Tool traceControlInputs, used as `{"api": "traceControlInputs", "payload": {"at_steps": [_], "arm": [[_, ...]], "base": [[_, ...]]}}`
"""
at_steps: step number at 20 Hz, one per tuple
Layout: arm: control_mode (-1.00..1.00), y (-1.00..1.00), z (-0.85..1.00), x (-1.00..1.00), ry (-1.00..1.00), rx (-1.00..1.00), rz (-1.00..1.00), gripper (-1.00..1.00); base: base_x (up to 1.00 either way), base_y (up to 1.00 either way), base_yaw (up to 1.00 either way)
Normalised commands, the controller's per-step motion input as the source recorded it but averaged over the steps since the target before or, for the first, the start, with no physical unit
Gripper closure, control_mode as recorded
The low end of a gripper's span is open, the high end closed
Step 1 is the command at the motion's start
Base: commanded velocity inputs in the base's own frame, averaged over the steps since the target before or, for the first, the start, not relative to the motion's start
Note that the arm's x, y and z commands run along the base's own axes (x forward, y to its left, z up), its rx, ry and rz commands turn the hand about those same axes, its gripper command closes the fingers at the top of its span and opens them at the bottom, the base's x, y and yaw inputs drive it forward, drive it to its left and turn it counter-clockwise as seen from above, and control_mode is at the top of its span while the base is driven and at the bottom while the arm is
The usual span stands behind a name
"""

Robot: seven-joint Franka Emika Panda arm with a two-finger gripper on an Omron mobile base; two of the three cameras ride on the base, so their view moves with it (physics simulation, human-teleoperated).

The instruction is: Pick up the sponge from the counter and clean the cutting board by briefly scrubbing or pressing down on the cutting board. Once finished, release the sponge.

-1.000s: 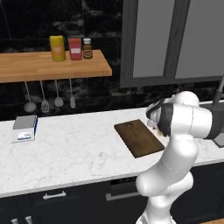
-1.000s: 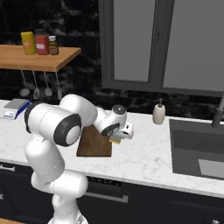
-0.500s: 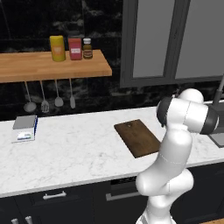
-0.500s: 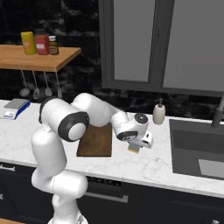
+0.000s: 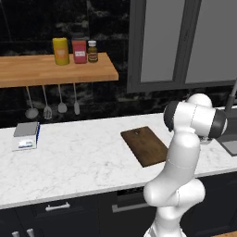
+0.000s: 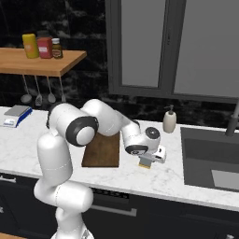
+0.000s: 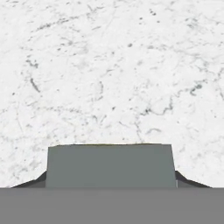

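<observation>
Along the dark cabinets runs the white marble counter (image 6: 42, 154), and on it lies the brown cutting board (image 5: 145, 145), bare. Just to its sink side the arm reaches low, and the gripper (image 6: 148, 160) is clamped on the sponge (image 6: 145, 162), grey top filling the hand view, held just over the marble, off the board.

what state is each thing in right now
sponge: held between the fingers, grey scouring side toward the hand camera, over the counter right of the board
gripper: shut on the sponge
cutting board: flat on the counter, nothing on it
counter: white marble
soap dispenser: upright by the sink
sink: no water seen
</observation>
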Motion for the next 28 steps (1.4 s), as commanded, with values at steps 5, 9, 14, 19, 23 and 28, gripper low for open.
{"api": "traceControlInputs", "payload": {"at_steps": [5,9,14,19,23,28], "arm": [[-1.0,0.0,0.0,0.0,0.0,0.0,0.0,-1.0],[-1.0,0.0,0.0,0.0,0.0,0.0,0.0,-1.0],[-1.0,0.0,0.11,0.0,0.0,0.0,0.0,-1.0],[-1.0,0.0,0.74,-0.3,0.0,0.0,0.0,-1.0],[-1.0,0.29,0.98,-0.67,0.0,-0.04,0.0,-1.0],[-1.0,0.93,0.91,-0.35,0.0,-0.11,0.0,-1.0]], "base": [[0.0,0.0,0.0],[0.0,0.0,0.0],[0.0,0.0,0.0],[0.0,0.0,0.0],[0.0,0.0,0.0],[0.0,0.0,0.0]]}}
